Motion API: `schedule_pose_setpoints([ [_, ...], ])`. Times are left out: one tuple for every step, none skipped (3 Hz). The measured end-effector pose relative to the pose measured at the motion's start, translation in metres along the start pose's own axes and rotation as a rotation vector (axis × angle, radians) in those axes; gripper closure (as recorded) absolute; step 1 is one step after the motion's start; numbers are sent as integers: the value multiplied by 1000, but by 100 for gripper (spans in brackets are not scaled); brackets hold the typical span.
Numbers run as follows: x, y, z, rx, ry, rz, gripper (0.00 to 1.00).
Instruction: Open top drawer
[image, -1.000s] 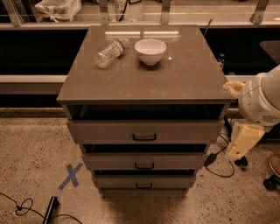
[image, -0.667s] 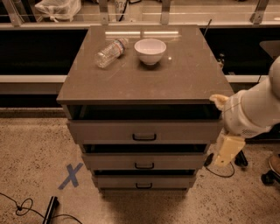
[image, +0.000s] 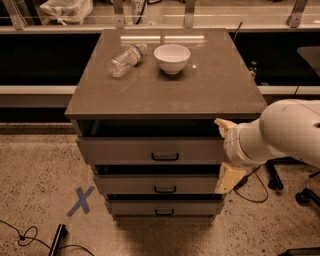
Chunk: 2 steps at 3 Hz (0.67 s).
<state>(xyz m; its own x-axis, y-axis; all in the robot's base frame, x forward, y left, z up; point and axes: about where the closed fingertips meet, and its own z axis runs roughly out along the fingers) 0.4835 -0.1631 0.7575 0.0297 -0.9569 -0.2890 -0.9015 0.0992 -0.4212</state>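
**Tool at the right end of the top drawer's front**

The top drawer (image: 125, 150) sits directly under the top of the table (image: 215, 85), and it is the highest of three drawers stacked in the front of it. Its flat grey front carries a small black handle (image: 165, 156) in the middle. A dark gap is visible between the upper edge of this front and the table top. The middle drawer (image: 150, 184) and the bottom drawer (image: 150, 207) lie below it, each with the same kind of handle.

The tool (image: 223, 152) is at the right end of the top drawer's front, well apart from the handle. It is spread wide: one cream finger (image: 223, 126) is at the level of the dark gap, just under the table's edge, and the other is lower, in front of the middle drawer's right end. Nothing is held between them. If they touch the drawer, I cannot tell. The white arm (image: 285, 132) comes in from the right side.

On the table, a clear plastic bottle (image: 127, 59) lies on its side, and a white bowl (image: 172, 58) stands upright just beside it on the right. On the speckled floor, left of the drawers, there is a blue tape cross (image: 81, 201).
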Motion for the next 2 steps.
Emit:
schedule_pose_setpoints([
  [25,3,50,1,59,1,0],
  [26,3,50,2,63,-1,0],
])
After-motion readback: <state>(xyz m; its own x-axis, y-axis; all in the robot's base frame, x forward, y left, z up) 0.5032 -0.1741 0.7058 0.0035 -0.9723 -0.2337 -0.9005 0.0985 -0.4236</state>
